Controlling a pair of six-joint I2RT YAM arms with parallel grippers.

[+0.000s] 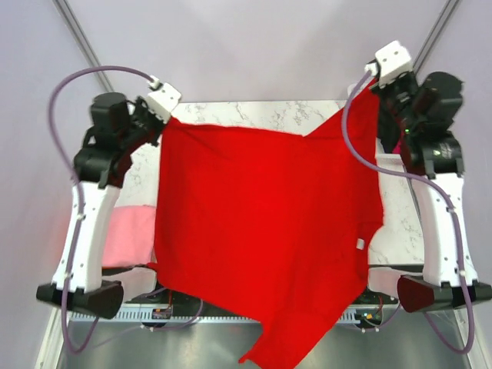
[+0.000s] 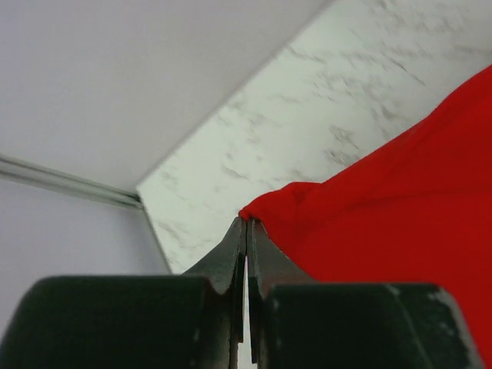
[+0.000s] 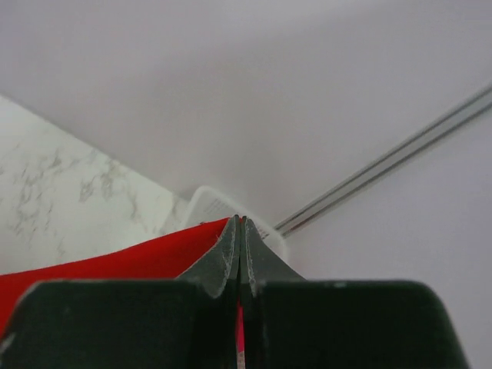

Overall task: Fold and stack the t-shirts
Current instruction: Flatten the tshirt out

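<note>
A bright red t-shirt (image 1: 261, 231) hangs spread between both arms, held up by its two far corners, its lower part draping over the table's near edge. My left gripper (image 1: 165, 115) is shut on the shirt's left corner (image 2: 265, 207); my left gripper (image 2: 246, 223) shows its jaws pressed together on the cloth. My right gripper (image 1: 373, 84) is shut on the shirt's right corner (image 3: 154, 257); my right gripper (image 3: 241, 223) shows red cloth between the closed jaws. A light pink t-shirt (image 1: 129, 234) lies folded at the table's left, partly behind the left arm.
The white marble table (image 1: 254, 115) shows beyond the red shirt and in the left wrist view (image 2: 307, 100). A white plastic lattice basket (image 3: 211, 204) stands at the right, mostly hidden; part of it shows in the top view (image 1: 392, 173).
</note>
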